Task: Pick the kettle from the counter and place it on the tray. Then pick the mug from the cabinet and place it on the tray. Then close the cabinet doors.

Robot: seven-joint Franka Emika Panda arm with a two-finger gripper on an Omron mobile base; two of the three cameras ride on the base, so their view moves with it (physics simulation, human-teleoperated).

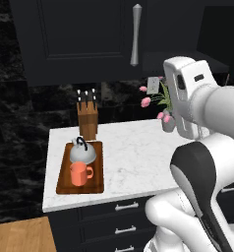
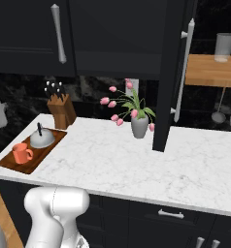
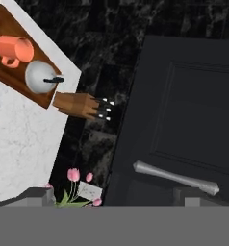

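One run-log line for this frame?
kettle on tray | mug on tray | right cabinet door open | jaws open

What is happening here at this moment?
A white robot arm is tidying a kitchen counter. The kettle and the orange mug already sit on the wooden tray. The open gripper holds nothing and faces the left cabinet door, near its handle. The right door stands open, so closing remains.

Tray [image 1: 65, 179]: on the counter [image 1: 133, 157], at its left end.
Kettle [image 1: 82, 153]: on tray, rear half.
Mug [image 1: 80, 173]: on tray, in front of kettle.
Knife block [image 1: 88, 120]: behind tray.
Vase [image 2: 139, 126]: right of block, below cabinet [image 2: 117, 34].
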